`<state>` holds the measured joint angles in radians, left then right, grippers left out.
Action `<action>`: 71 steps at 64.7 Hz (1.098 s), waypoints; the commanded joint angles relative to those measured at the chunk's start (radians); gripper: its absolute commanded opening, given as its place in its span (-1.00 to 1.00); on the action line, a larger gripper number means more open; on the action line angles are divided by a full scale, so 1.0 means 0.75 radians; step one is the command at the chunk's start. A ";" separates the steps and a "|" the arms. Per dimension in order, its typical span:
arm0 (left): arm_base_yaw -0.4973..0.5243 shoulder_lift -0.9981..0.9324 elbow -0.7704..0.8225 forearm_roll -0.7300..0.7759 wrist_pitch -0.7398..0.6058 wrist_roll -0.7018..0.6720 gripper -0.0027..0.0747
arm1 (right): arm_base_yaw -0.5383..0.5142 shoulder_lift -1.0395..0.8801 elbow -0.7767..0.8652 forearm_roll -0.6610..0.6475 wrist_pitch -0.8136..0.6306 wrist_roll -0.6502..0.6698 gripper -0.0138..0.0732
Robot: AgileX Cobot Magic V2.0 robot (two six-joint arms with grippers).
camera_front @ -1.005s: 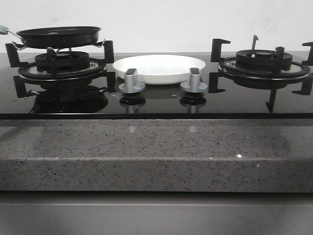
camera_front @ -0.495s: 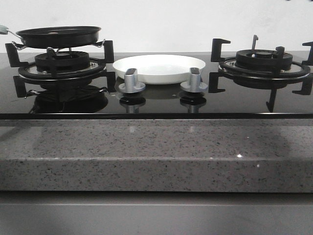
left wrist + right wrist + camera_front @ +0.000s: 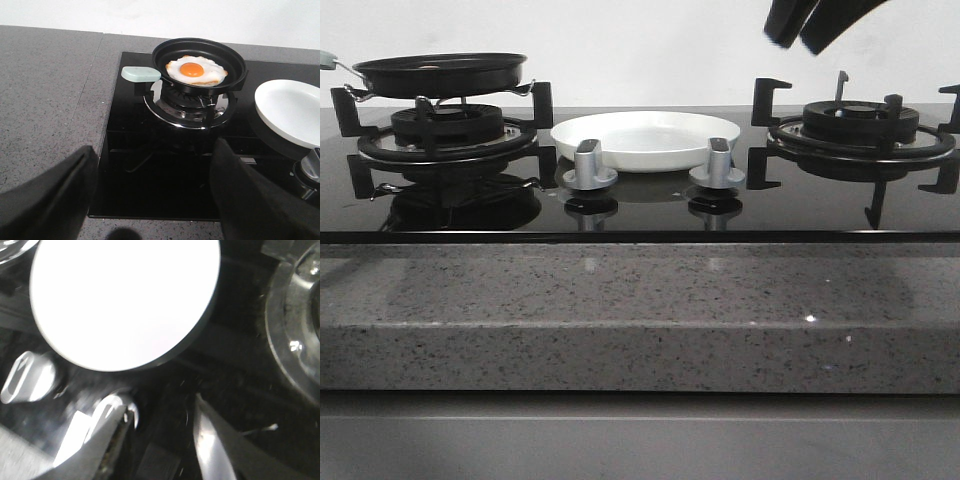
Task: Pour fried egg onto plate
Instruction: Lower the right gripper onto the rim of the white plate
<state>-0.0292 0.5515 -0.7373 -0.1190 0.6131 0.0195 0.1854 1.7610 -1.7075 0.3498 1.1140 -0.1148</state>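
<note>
The fried egg (image 3: 195, 71), white with an orange yolk, lies in the black frying pan (image 3: 200, 62) on the left burner; the pan also shows in the front view (image 3: 440, 75). Its pale green handle (image 3: 141, 74) points away from the plate. The white plate (image 3: 645, 140) sits empty on the glass hob between the burners, and shows in the left wrist view (image 3: 292, 110) and the right wrist view (image 3: 125, 300). My left gripper (image 3: 154, 147) is open and empty, short of the pan above the hob's front corner. My right gripper (image 3: 802, 35) is open and empty, high above the hob right of the plate (image 3: 165, 407).
Two silver knobs (image 3: 589, 168) (image 3: 717, 165) stand in front of the plate. The right burner with its black pan supports (image 3: 860, 125) is bare. A speckled grey stone counter (image 3: 640, 300) runs along the hob's front edge and to the left of the hob (image 3: 45, 100).
My right gripper's fingers have come into the front view at the top right. The pan, the plate and the knobs have not moved.
</note>
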 commanded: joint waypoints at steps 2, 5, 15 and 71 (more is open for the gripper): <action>0.000 0.013 -0.047 -0.016 -0.110 -0.010 0.31 | -0.019 0.061 -0.170 0.029 0.067 0.046 0.04; 0.000 0.013 -0.047 -0.016 -0.110 -0.010 0.31 | -0.020 0.121 -0.235 0.029 0.112 0.050 0.04; 0.000 0.013 -0.047 -0.016 -0.110 -0.010 0.31 | -0.020 0.290 -0.422 0.029 0.207 0.096 0.04; 0.000 0.013 -0.047 -0.016 -0.110 -0.010 0.31 | -0.020 0.527 -0.619 0.088 0.206 0.113 -0.04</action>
<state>-0.0292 0.5515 -0.7373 -0.1190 0.6127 0.0195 0.1743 2.2137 -2.1414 0.3861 1.2366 -0.0282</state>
